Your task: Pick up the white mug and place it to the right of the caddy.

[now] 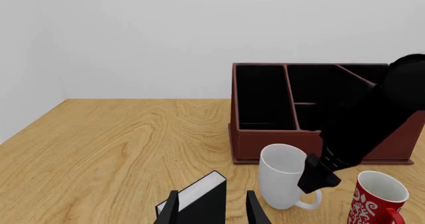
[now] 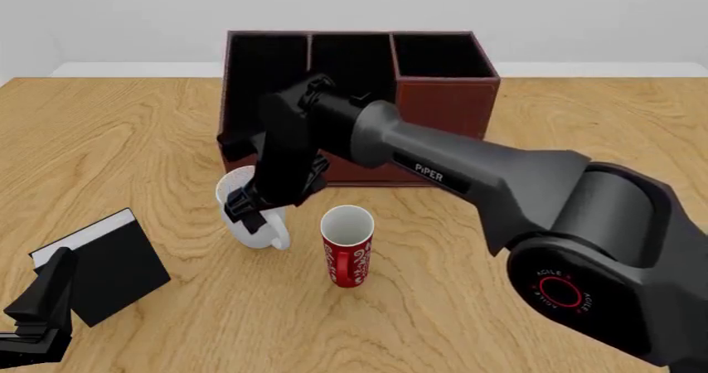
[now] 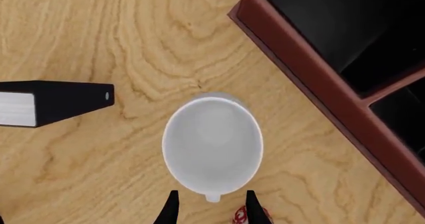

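Front view: the right gripper [image 2: 250, 210] hovers with fingers parted over the white mug [image 2: 252, 215] — standing just before the caddy [image 2: 443, 99], left of the red mug [image 2: 347, 247] — the grasp apparently next, needing descent and closure.

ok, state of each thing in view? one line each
white mug: upright on the table, empty, not lifted.
red mug: upright, empty, just right of the white mug.
caddy: upright, its visible compartments empty.
black book: standing upright, closed.
right hand: open, straddling the white mug's handle.
left hand: open, over the book, holding nothing.
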